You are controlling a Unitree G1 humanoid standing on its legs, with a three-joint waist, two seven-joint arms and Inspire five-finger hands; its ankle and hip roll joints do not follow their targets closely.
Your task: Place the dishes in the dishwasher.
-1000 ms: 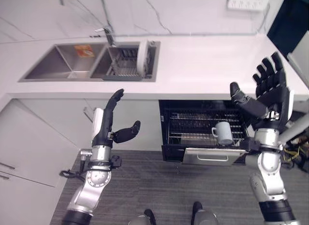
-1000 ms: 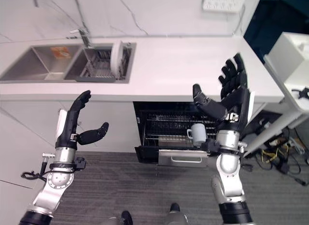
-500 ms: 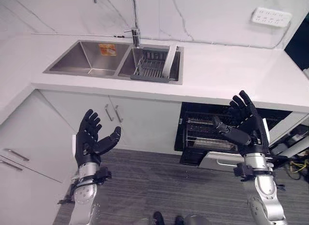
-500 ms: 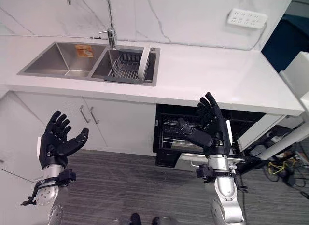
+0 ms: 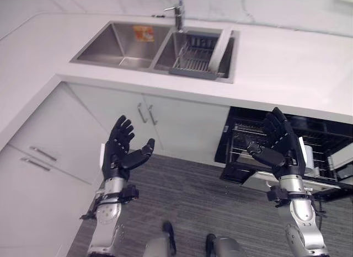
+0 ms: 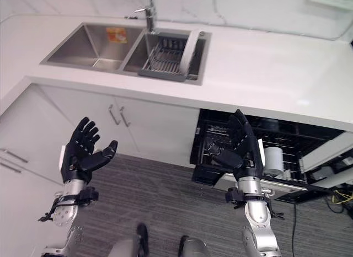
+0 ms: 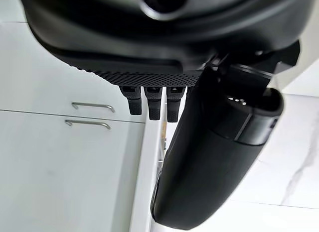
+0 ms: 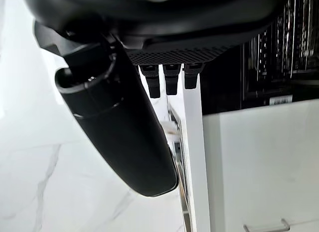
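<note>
A white plate stands on edge in the dark dish rack in the right basin of the steel sink. Under the counter on the right the dishwasher is open, its wire rack pulled out, with a white mug standing in it. My left hand is held up open in front of the white cabinets, holding nothing. In front of the dishwasher's rack my right hand is raised, open too and holding nothing. In the left wrist view the left hand's fingers are straight, as are the right hand's fingers in the right wrist view.
The white counter runs along the back and turns at the left. White cabinet doors with bar handles sit below the sink, and drawers stand at the left. Grey floor lies between the hands.
The camera has turned, so the sink now sits further right and the mug shows past the right hand. Both hands stay raised and open; the left one shows a little further right.
</note>
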